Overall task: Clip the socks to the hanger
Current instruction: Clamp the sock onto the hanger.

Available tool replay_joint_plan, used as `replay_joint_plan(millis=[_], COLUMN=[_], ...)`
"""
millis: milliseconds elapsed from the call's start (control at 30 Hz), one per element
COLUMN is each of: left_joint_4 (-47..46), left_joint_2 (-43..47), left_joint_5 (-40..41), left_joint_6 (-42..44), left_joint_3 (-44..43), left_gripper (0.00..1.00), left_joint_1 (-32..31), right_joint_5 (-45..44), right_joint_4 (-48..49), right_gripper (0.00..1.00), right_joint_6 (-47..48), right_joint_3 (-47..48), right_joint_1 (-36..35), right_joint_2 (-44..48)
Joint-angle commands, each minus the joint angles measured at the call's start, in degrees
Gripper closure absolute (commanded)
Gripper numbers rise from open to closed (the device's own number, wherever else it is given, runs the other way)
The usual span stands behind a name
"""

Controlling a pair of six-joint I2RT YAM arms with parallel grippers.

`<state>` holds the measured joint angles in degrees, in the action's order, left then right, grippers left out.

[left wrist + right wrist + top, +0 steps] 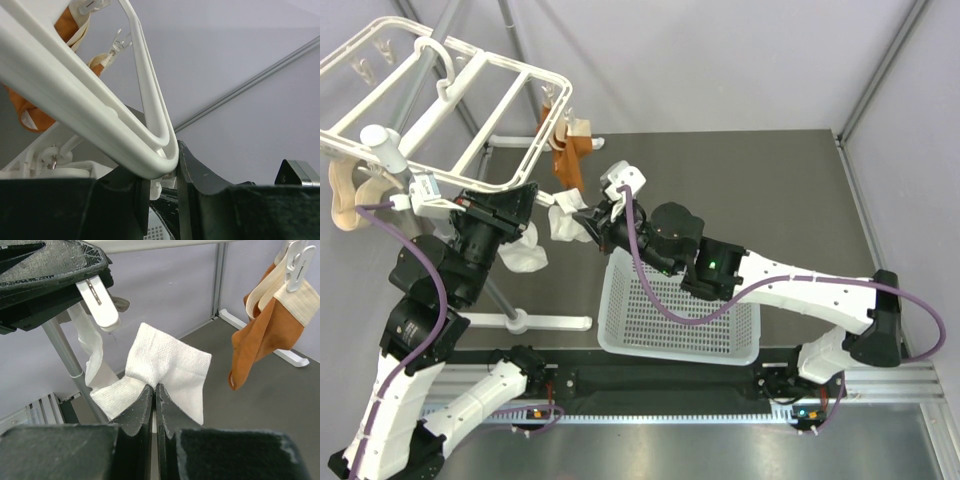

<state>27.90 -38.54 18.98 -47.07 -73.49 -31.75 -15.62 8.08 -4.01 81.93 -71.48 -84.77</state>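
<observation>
Our right fingers [149, 393] clamp a white sock [167, 362] just below the hanger [75, 95] corner, which our left fingers [186, 165] close narrowly around. The sock's bunched edge could miss the clip [100, 302] and drop.

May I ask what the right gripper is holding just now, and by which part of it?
The right gripper pinches one white sock at a bunched fold, with fabric fanning out on both sides of the fingers.
</observation>
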Motion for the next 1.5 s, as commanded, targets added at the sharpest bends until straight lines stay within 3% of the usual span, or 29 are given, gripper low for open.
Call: replay_joint_plan(millis=[0,1467], left_joint_4=[2.0,3.0], left_joint_2=[-1.3,-0.7], left_joint_5=[-0.6,0.4], left_joint_6=[0.0,-0.2], left_joint_3=[-0.1,0.2], left_gripper=[1.0,1.0], left_joint_1=[0.0,0.0], right_joint_5=[0.3,-3.3], right_joint_4=[1.2,0.1], right_gripper=[1.0,1.0], right_joint_6=[1.1,3.5], right_joint_3=[3.6,7.9], right_joint_1=[-1.6,-5.0], right_joint_2=[-0.5,-1.9])
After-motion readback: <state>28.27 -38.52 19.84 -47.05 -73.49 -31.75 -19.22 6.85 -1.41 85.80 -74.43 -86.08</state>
